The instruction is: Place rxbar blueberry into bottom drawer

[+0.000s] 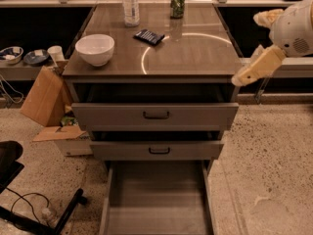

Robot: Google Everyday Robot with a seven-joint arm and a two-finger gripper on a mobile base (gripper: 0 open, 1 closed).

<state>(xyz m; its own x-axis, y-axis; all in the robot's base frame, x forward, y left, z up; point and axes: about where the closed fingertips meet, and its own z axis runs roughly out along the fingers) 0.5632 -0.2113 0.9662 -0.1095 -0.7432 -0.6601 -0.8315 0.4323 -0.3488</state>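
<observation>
The pincer (pixel 243 76) hangs just off the right edge of the bench (pixel 195 58) (open or closed, I cannot tell). The rxbar blueberry (pixel 149 36) lies flat toward the far side of the bench, between the white bowl (pixel 95 49) and the green can (pixel 177 2). The bottom drawer (pixel 156 199) stands pulled out below.

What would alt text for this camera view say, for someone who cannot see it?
A small dark rxbar blueberry lies on top of a grey cabinet, right of a white bowl, with a bottle and green can behind it. The bottom drawer stands pulled out. The robot's hand hovers off the cabinet's right edge.
</observation>
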